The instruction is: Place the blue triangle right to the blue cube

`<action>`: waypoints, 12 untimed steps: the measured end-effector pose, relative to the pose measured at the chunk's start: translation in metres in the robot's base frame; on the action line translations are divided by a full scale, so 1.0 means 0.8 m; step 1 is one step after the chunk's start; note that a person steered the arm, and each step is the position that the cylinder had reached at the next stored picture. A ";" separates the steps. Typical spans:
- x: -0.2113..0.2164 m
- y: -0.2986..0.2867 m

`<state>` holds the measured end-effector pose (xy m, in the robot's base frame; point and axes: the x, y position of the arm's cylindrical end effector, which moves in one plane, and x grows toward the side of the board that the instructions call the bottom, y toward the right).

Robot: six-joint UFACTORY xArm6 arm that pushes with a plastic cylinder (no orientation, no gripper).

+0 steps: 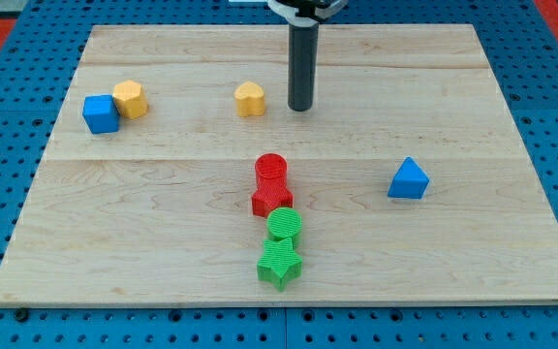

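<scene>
The blue triangle lies on the wooden board at the view's right, a little below mid-height. The blue cube sits at the view's upper left, touching a yellow block on its right. My tip rests on the board near the view's top centre, well up and to the left of the blue triangle and far right of the blue cube. It touches no block.
A yellow heart-like block lies just left of my tip. A red cylinder, a red star-like block, a green cylinder and a green star form a line down the board's centre.
</scene>
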<state>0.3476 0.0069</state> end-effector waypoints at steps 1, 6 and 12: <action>-0.003 -0.120; 0.143 0.278; 0.147 0.078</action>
<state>0.4656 0.0696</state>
